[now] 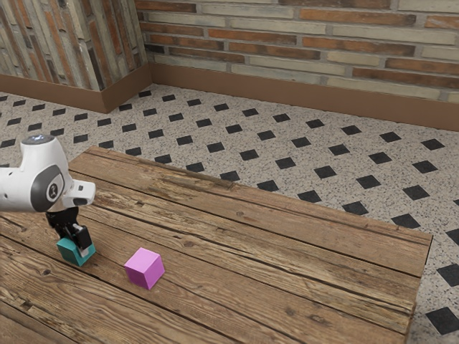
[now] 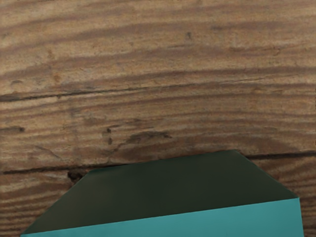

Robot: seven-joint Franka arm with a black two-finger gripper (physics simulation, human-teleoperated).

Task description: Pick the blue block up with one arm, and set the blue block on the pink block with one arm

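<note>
The blue block, teal in colour, rests on the wooden table near the exterior view's left. My gripper is lowered straight over it, and its black fingers hold the block's sides, shut on it. In the wrist view the blue block lies right under the hand, with its dark side face toward the camera. The pink block stands on the table a short way toward the exterior view's right of the blue one, apart from it.
The table's planks stretch far toward the exterior view's right, ending at an edge. Beyond the table are a tiled floor and brick walls.
</note>
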